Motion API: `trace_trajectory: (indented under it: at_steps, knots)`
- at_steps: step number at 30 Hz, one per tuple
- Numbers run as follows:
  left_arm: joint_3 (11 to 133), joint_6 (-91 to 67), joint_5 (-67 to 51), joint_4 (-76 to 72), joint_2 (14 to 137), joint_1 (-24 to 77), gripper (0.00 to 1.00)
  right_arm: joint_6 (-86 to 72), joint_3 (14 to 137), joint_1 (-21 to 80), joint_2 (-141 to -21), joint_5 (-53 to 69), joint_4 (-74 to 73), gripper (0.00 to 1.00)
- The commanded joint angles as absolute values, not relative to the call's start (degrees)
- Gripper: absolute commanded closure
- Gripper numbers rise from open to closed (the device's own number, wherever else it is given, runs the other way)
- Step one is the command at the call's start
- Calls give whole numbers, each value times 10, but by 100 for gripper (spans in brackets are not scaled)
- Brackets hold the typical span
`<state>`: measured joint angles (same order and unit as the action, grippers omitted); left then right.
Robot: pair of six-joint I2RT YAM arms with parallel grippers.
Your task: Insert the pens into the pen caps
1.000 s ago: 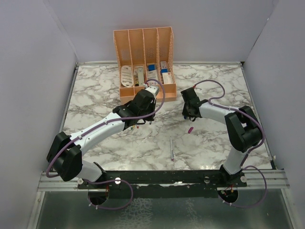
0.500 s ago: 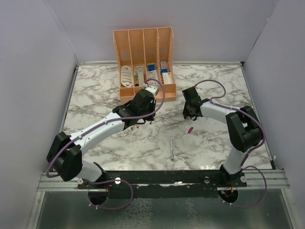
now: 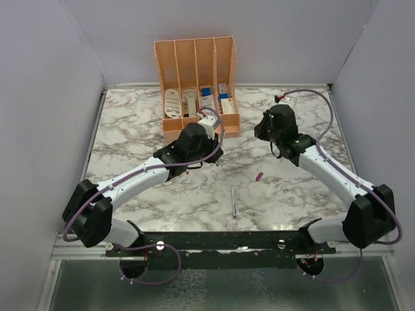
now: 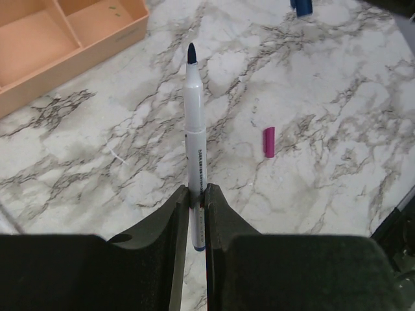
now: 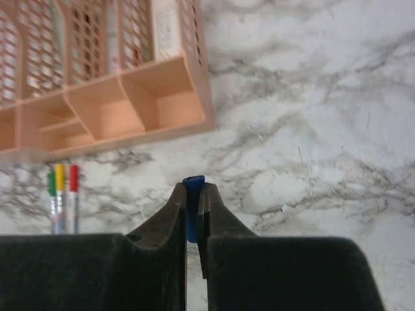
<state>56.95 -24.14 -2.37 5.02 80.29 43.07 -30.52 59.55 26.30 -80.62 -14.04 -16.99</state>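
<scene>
My left gripper is shut on a grey-white pen, whose dark blue tip points away from the wrist over the marble. In the top view this gripper sits just in front of the organizer. My right gripper is shut on a blue pen cap and hangs above the table at the right. A magenta cap lies loose between the arms, also seen as a magenta cap in the left wrist view. Another pen lies nearer the front. Three capped pens, green, yellow and red, lie side by side.
The peach organizer with white and blue boxed items stands at the back centre; its low front bins face both grippers. Grey walls close in the table on three sides, and a black rail runs along the near edge.
My right gripper has closed on the blue cap and lifted it off the table, its arm swinging back and to the right. The left arm has shifted slightly right, still holding the pen.
</scene>
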Motion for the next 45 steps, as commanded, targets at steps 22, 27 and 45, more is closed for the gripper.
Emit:
trace_trajectory:
  at_steps: [22,27,45]
  knots:
    - [574,-340,-336,-268,859,444,100,-252,435,266,-539,-6,197,99]
    - [580,-341,-335,-268,867,452,100,-277,414,266,-533,6,226,99]
    - [590,-349,-325,-268,880,454,100,-297,390,266,-518,19,242,99]
